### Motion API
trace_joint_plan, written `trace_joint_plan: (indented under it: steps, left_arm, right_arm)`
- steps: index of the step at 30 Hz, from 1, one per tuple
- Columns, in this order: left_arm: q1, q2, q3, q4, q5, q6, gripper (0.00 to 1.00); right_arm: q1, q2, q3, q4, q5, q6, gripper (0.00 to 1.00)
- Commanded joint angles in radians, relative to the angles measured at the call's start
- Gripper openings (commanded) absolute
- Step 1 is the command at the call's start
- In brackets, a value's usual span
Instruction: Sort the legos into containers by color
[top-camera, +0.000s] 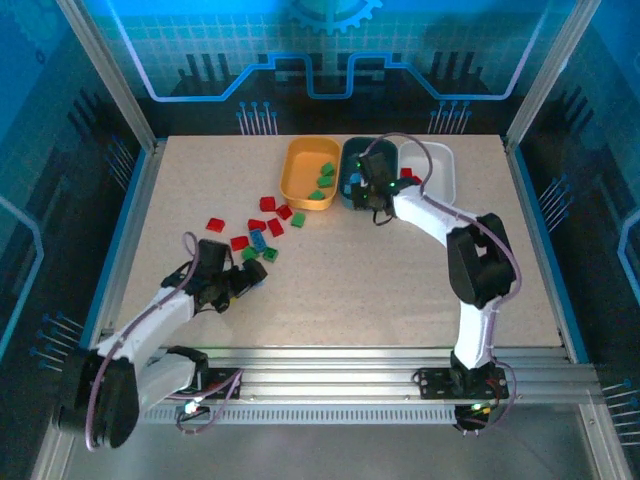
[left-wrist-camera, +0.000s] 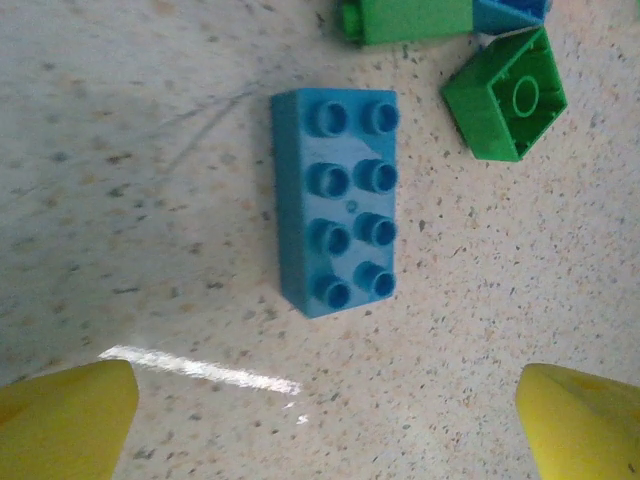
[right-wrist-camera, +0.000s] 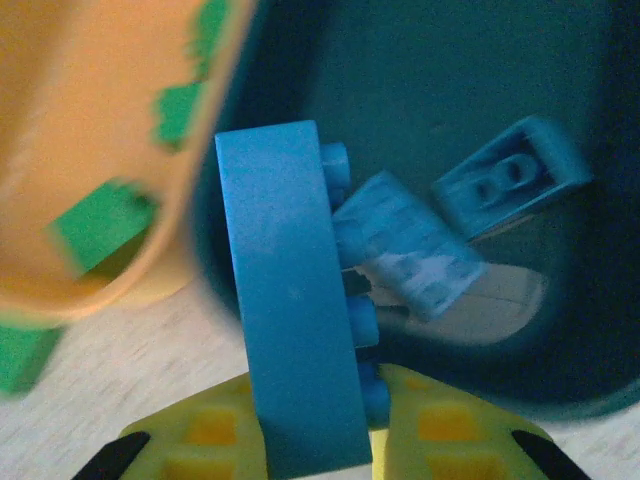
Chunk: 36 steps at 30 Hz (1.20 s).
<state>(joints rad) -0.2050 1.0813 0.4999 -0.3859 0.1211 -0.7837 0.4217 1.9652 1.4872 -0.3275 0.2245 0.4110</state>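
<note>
Surface (top-camera: 350, 290): it carries everything. The three containers stand side by side at its far edge, so the way from one to another is short for you.
Orange-yellow bin (top-camera: 300, 170): the left one. You see green bricks (top-camera: 325, 181) inside, so green goes here.
Dark teal bin (top-camera: 350, 150): the middle one, with blue bricks (right-wrist-camera: 505, 185) lying in it. From above, the right arm covers most of it.
White bin (top-camera: 440, 180): the right one. Something red (top-camera: 407, 176) lies at its left side, partly hidden by the arm.
Right gripper (right-wrist-camera: 320, 440): clenched on a blue brick (right-wrist-camera: 290, 300), held upright on its edge over the teal bin's near rim, I judge for dropping it. This view is blurred.
Left gripper (left-wrist-camera: 320, 425): released, fingers wide apart and cut off by the frame. It hangs low over the surface.
Eight-stud blue brick (left-wrist-camera: 335, 200): flat on the surface, studs up, just ahead of the left gripper. It looks like your next pick.
Loose legos (top-camera: 262, 230): red, green and blue lie in a group left of centre, too small to count.
</note>
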Motion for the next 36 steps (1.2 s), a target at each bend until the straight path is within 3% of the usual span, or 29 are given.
trace_joint_plan:
  steps: [1, 8, 12, 15, 18, 27, 32, 36]
  left_arm:
    - [-0.023, 0.066, 0.071, 0.018, -0.028, 0.022, 0.99]
    - [-0.037, 0.126, 0.113, 0.001, -0.041, 0.042, 0.99]
    - [-0.048, 0.143, 0.126, -0.014, -0.052, 0.053, 0.99]
    - [-0.051, 0.142, 0.120, -0.003, -0.051, 0.058, 0.99]
    - [-0.051, 0.149, 0.115, -0.002, -0.059, 0.056, 0.98]
    - [-0.054, 0.248, 0.145, -0.010, -0.125, 0.082, 0.80]
    - [-0.054, 0.348, 0.206, -0.009, -0.146, 0.107, 0.68]
    - [-0.062, 0.419, 0.251, -0.038, -0.186, 0.133, 0.64]
  right_arm:
    - [-0.057, 0.069, 0.085, -0.072, -0.040, 0.011, 0.23]
    - [-0.121, 0.174, 0.234, -0.142, -0.088, -0.021, 0.32]
    - [-0.125, 0.112, 0.222, -0.124, -0.106, -0.023, 0.46]
    - [-0.115, 0.028, 0.182, -0.108, -0.103, -0.022, 0.49]
    - [-0.100, -0.095, 0.094, -0.081, -0.090, -0.013, 0.51]
    - [-0.001, -0.505, -0.355, 0.041, -0.100, 0.069, 0.56]
    - [0.017, -0.623, -0.520, 0.059, -0.124, 0.096, 0.56]
    - [0.096, -0.646, -0.637, 0.122, -0.085, 0.132, 0.53]
